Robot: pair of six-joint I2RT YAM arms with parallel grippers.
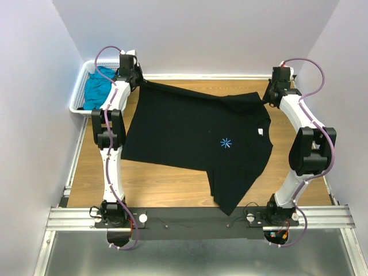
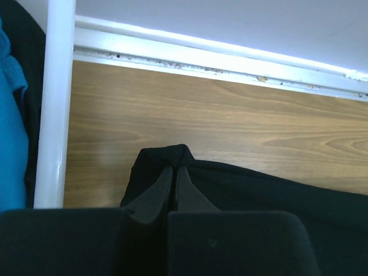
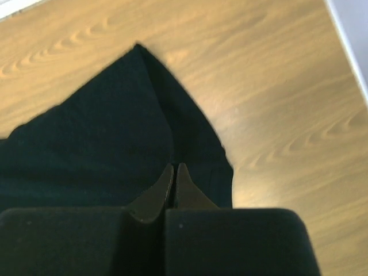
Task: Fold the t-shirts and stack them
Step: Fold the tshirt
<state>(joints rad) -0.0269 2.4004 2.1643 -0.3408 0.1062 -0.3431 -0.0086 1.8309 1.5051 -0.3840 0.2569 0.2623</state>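
Note:
The black t-shirt (image 1: 190, 132) lies spread over the wooden table, with its light-blue starburst (image 1: 226, 143) and white label (image 1: 260, 131) facing up. At the far left corner, my left gripper (image 1: 140, 85) is shut on a bunched tip of the shirt's edge (image 2: 172, 154), its jaws pressed together (image 2: 174, 167). At the far right, my right gripper (image 1: 269, 96) is shut on another part of the same edge, jaws together (image 3: 174, 165) on the black cloth (image 3: 86, 144). The edge dips slackly between the two. The teal t-shirt (image 1: 98, 89) lies crumpled in the basket.
The white slotted basket (image 1: 79, 91) stands at the far left corner, and its rim (image 2: 57, 103) sits just left of my left gripper. A white ledge (image 2: 230, 54) and the back wall close the table's far edge. One sleeve (image 1: 230, 198) hangs toward the near metal rail (image 1: 190, 221).

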